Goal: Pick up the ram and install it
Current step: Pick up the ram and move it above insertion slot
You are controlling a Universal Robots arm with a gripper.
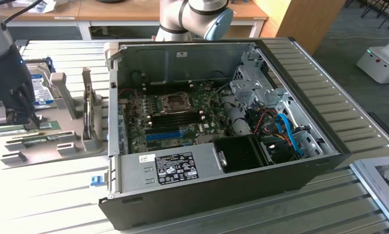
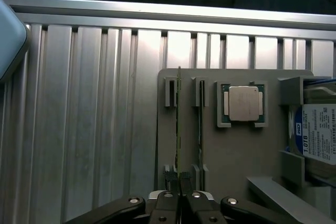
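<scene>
The ram (image 2: 179, 129) is a thin green stick held on edge above the slots of a grey holder tray (image 2: 241, 150). My gripper (image 2: 179, 195) is shut on the near end of this stick, its black fingers (image 2: 167, 203) pressed together around the stick. A second green stick (image 2: 200, 129) stands in the neighbouring slots, untouched. In the exterior view my gripper (image 1: 13, 118) hangs over the holder tray (image 1: 51, 153) at the exterior view's left, beside the open computer case (image 1: 207, 131). The motherboard (image 1: 181, 119) lies inside the case with dark memory slots (image 1: 178, 117).
A square silver processor (image 2: 242, 103) sits in a tray pocket beside the sticks. A hard drive (image 2: 317, 132) stands at the tray's edge. The case wall (image 1: 116, 112) rises between tray and motherboard. A bright blue slot strip (image 1: 163, 135) lies on the board. Ribbed metal table (image 2: 94, 129) surrounds the tray.
</scene>
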